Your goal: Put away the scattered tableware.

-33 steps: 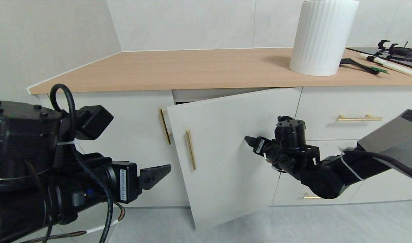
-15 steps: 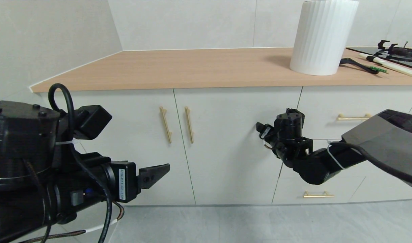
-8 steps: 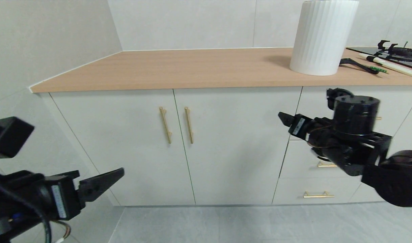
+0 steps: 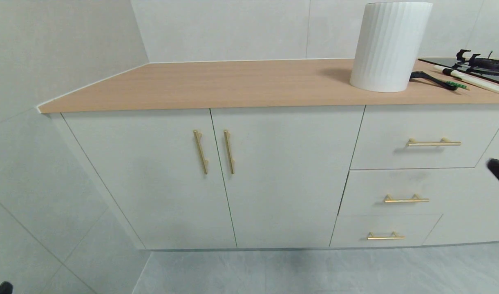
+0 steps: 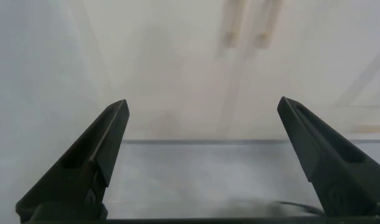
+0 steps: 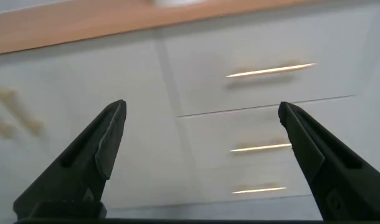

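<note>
Both grippers stand spread wide, gripping nothing: left gripper (image 5: 201, 106) faces the shut cabinet doors (image 4: 282, 175), right gripper (image 6: 201, 107) faces the drawers (image 4: 396, 181). I see utensils (image 4: 474, 80) lying on the countertop (image 4: 216, 83), just beside the white ribbed canister (image 4: 388, 45).

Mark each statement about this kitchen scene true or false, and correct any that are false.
1. Both cupboard doors are shut. True.
2. The white ribbed container stands on the floor. False: it stands on the countertop.
3. The left gripper is open. True.
4. The right gripper holds a spoon. False: it is open and empty.
5. Three drawers with gold handles sit beside the doors. True.
</note>
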